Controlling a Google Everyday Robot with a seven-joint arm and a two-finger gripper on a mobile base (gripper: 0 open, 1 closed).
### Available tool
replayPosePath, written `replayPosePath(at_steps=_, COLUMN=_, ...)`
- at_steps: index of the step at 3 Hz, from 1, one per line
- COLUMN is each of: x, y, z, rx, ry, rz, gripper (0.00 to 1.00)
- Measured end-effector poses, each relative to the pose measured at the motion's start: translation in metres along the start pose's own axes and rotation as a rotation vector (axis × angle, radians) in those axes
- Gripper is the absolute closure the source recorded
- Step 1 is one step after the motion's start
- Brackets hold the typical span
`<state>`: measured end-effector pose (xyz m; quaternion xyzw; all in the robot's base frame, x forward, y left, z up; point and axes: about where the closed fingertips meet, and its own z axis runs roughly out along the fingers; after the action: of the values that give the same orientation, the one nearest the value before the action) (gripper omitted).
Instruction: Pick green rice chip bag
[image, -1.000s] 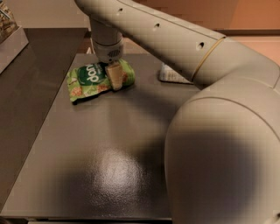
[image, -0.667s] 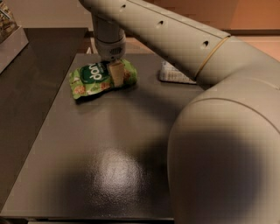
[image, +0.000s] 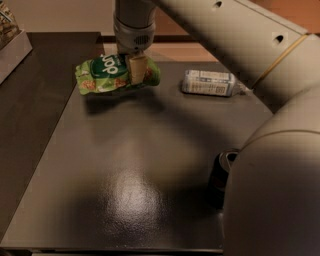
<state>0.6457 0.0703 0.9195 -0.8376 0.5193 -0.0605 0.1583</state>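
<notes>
The green rice chip bag (image: 107, 75) is seen at the far side of the desk (image: 150, 165), near its left edge. It is pinched right of its middle by the gripper (image: 135, 71), one tan finger (image: 136, 69) being pressed across its front. A shadow on the desk under it suggests that it hangs just clear of the surface. The pouch is judged light, soft and crinkly, with a slick film and brittle chips inside, so a moderate squeeze across the flat body is to be preferred to a hold on a corner. A pale can (image: 207, 82) lies on its side to the right, well apart, and a dark can (image: 221, 172) stands nearer the camera, half hidden by the arm. A box (image: 12, 47) sits at the left edge. Nothing is seen to block the way upward.
</notes>
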Motion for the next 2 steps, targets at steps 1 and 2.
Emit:
replayPosePath(at_steps=1, x=-0.002, y=0.000, z=-0.041, rx=0.032, ry=-0.060, rz=-0.010, gripper=1.00)
replayPosePath(at_steps=2, x=-0.004, y=0.000, z=-0.072, rx=0.059, ry=-0.107, rz=-0.019, gripper=1.00)
